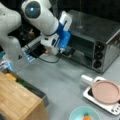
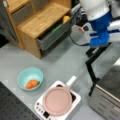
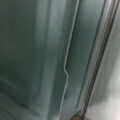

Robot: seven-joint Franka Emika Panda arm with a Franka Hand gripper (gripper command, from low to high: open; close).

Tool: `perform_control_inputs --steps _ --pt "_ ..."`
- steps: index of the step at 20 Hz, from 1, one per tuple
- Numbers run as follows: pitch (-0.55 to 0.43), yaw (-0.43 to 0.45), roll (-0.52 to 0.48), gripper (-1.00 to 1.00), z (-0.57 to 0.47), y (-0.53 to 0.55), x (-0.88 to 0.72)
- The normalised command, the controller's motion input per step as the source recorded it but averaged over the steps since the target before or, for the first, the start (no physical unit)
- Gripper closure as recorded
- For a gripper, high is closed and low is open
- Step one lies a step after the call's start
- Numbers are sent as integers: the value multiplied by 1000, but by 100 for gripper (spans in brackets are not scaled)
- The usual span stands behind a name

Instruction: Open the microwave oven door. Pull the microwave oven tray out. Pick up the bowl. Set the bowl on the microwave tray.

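- Upper centre of a front view, the gripper dips at the microwave oven's mouth, over the lowered microwave oven door; its opening is hidden, so I cannot tell its hold.
- Left of centre in a front view, the bowl sits untouched with its orange food, well apart from the arm.
- Wrist view fills with grey metal panelling only; no fingers show.

Around me the work surface is a smooth grey-blue top, lit evenly from above. A light wooden cabinet stands at a front view's top left, with a grey drawer pulled open under its top. Behind everything the background is dark, and a black perforated mat lies at a front view's bottom left.
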Motion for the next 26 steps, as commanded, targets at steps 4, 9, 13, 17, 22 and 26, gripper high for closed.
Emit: perform_control_inputs --steps 4,9,13,17,22,26 --pt "-47 173 215 -100 -164 -458 255" --pt "-15 239 162 -100 -88 -451 310" --pt "23 283 120 -100 -48 -395 324" --pt "34 339 105 -100 -54 -463 352" --pt "57 366 92 -100 -51 -508 363" --pt "84 370 92 -100 -45 -410 329"
